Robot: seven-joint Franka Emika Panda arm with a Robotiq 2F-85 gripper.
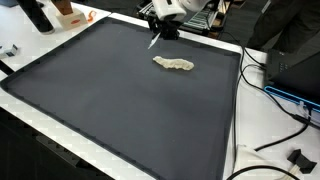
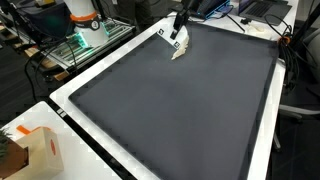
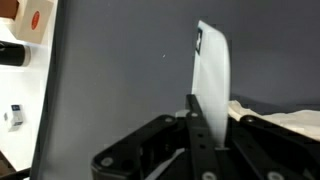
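A wide dark mat [image 1: 110,100] [image 2: 180,110] covers the table. My gripper [image 1: 164,30] [image 2: 177,28] hangs over its far edge, shut on a flat white piece [image 1: 154,41] [image 3: 212,70] that sticks out past the fingers toward the mat. In the wrist view the gripper [image 3: 212,120] has the piece clamped between its black fingers [image 3: 193,118], with a small dark mark near the piece's tip. A crumpled beige cloth [image 1: 173,64] [image 2: 178,53] [image 3: 290,122] lies on the mat just beside the piece; whether they touch I cannot tell.
Cables [image 1: 285,105] and a dark device [image 1: 300,70] lie off one side of the mat. A cardboard box [image 2: 35,150] sits at a table corner. An orange and white item [image 2: 85,20], a dark bottle [image 1: 38,14] and a white table border [image 2: 100,65] ring the mat.
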